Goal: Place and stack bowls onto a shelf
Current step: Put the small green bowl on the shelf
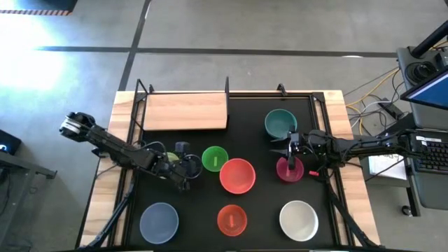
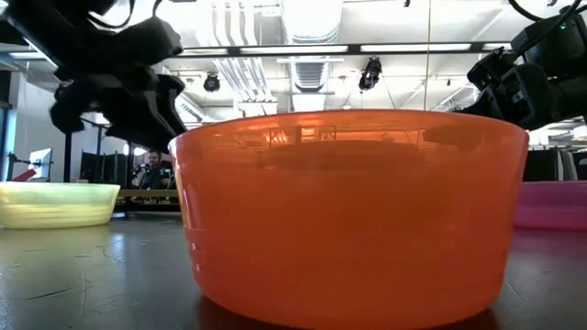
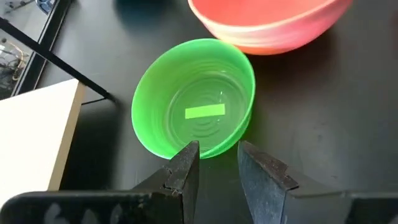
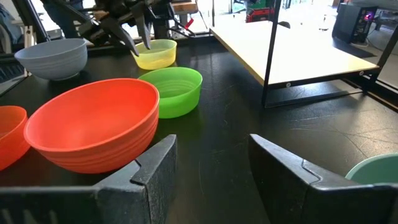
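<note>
Here your left gripper (image 3: 217,163), jaws narrowly parted and empty, sits just short of the green bowl (image 3: 196,112); right arm farther.

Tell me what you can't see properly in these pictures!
- Yellow bowl: in the view from above, the left arm covers almost all of it.
- Pink bowl: from above, the right hand hides part of it; in the low view only a sliver shows.
- Table behind: in the low view, the small orange bowl fills the picture and blocks the shelf.
- Teal bowl: cut off by the right wrist picture's edge.
</note>
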Robot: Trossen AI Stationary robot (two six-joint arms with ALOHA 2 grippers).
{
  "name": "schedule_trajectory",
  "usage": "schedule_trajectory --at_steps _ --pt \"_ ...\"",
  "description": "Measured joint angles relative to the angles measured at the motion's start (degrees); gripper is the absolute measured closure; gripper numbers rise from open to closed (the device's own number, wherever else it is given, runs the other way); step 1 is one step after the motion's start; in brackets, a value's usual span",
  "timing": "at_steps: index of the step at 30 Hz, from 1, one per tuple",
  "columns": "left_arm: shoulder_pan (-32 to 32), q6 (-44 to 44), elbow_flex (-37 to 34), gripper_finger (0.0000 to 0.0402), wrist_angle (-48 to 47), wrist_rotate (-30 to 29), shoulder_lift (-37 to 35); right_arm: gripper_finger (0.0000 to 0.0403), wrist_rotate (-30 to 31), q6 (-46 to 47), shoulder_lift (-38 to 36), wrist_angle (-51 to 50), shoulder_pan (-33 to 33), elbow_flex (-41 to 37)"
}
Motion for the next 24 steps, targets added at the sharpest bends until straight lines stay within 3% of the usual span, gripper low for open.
schedule_trajectory --at_steps 4,13,24 --pt "2.5 0.7 0.0 0.0308 2.4 2.7 1.8 0.0216 0.0 0.0 0.0 0.0 0.0 0.0" --pt "4.0 -0.9 0.3 0.0302 6.7 3.0 5.9 0.0216 0.0 0.0 0.0 0.0 0.0 0.0" --pt "4.0 1.2 3.1 0.0235 6.1 5.5 11.8 0.0216 0.0 0.0 0.0 0.0 0.0 0.0"
